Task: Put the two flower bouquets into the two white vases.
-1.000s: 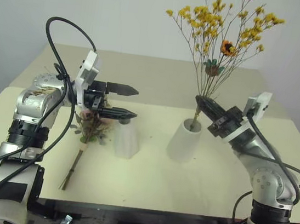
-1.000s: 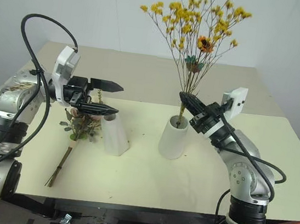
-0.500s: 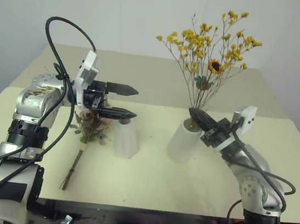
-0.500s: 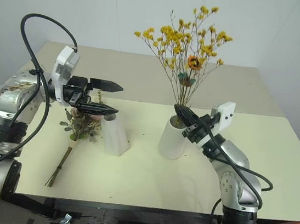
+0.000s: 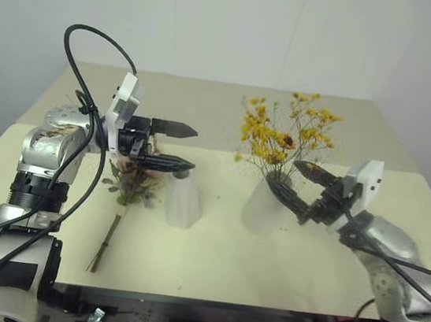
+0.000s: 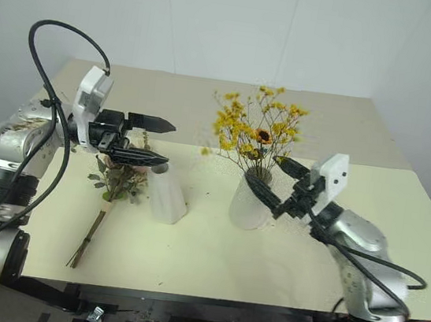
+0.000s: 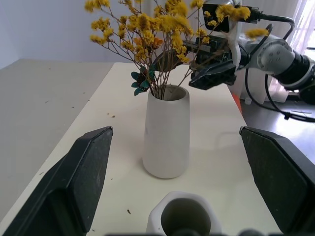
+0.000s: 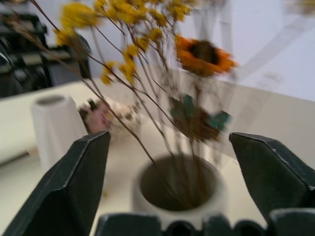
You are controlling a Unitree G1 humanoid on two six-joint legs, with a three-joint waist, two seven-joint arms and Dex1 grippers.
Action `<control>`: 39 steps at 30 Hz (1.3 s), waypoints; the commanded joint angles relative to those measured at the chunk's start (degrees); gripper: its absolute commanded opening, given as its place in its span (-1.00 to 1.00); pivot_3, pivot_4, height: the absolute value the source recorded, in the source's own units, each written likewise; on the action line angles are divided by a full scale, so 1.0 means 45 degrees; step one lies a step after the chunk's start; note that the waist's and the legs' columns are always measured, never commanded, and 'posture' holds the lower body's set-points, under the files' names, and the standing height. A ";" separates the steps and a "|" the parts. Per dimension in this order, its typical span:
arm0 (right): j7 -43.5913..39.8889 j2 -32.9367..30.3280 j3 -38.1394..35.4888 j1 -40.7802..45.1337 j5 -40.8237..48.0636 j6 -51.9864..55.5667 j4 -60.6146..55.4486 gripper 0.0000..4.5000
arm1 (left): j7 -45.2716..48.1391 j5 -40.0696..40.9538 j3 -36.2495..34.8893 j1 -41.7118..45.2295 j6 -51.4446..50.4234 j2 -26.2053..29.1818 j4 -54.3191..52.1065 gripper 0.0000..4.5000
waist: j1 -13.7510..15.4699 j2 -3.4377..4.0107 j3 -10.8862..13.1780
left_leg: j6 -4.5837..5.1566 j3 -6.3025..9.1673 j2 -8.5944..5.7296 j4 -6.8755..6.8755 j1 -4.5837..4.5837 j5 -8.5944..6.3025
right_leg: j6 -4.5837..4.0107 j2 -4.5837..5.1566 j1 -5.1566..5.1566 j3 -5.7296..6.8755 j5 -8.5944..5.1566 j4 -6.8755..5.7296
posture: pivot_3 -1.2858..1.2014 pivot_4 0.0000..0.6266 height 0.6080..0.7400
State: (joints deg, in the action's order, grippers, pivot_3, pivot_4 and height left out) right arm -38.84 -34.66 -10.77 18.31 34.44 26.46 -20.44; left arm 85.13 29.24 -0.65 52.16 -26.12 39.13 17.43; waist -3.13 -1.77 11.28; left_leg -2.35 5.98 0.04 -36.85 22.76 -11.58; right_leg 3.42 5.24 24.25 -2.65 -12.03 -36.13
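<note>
The yellow bouquet is seen standing with its thin brown stems inside the wider-mouthed white vase, toward the right of the pale table; a small orange flower and a teal one are tucked among the yellow sprays. The right claw is held just beside this vase's mouth with its two black fingers spread wide apart — nothing is gripped between them, and the stems are left free. The narrow-mouthed cone vase is placed to the left of the first, near it but apart, and is empty. The pink rose bouquet is laid flat on the table just left of the cone vase, its stems pointing toward the near edge. Above the roses and the cone's mouth the left claw is held level, pointing right, fingers spread and holding nothing.
</note>
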 commanded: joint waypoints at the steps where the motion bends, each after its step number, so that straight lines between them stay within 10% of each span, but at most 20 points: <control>1: -0.0596 -0.1185 -0.0817 -0.0085 0.0302 0.0483 -0.0540 0.98 | -0.0035 0.0128 -0.0428 -0.0049 0.0166 0.0301 -0.0440 1.00 | 0.0012 0.0000 0.0000 | 0.0000 0.0000 0.0001 0.0000 -0.0002 0.0000 | 0.0000 -0.0001 0.0000 0.0000 -0.0001 -0.0002 | 0.03 -0.52 1.00; 9: -0.3381 -0.4141 -0.1538 -0.1242 0.0697 0.0702 -0.0527 0.98 | -0.1151 0.0766 -0.1690 -0.1955 -0.0774 0.1266 -0.2344 1.00 | 0.0039 -0.0001 0.0000 | 0.0001 -0.0002 0.0002 0.0001 0.0004 -0.0001 | 0.0003 0.0002 0.0000 -0.0002 -0.0003 0.0009 | 0.03 -0.52 1.00; 24: -0.6454 -0.4575 -0.1618 0.0473 0.3202 0.1197 0.0073 0.98 | -0.4041 0.2178 -0.5533 -0.7132 -0.3543 0.3816 -0.6455 1.00 | 0.0123 -0.0001 0.0000 | 0.0001 -0.0003 0.0014 0.0001 -0.0023 -0.0002 | 0.0004 0.0000 -0.0021 0.0001 -0.0008 0.0012 | 0.03 -0.52 1.00; 39: -0.6662 -0.4003 -0.0430 0.1866 0.2721 0.0992 0.0902 0.98 | -0.8446 0.1415 -0.1122 -0.5046 -1.1355 0.6033 -0.7982 1.00 | 0.0145 -0.0003 0.0001 | -0.0001 -0.0003 0.0012 0.0002 -0.0001 -0.0003 | 0.0005 0.0000 -0.0001 0.0012 -0.0012 0.0012 | 0.03 -0.52 1.00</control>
State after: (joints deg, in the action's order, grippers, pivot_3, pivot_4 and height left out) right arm -68.45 -52.52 -11.94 25.15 46.31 31.66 -16.03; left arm 47.72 35.86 -7.91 27.44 -75.03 64.26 -16.13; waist -2.48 -1.79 11.28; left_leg -2.36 5.97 0.10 -36.85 22.76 -11.59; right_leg 3.44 5.23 24.26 -2.60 -12.08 -36.08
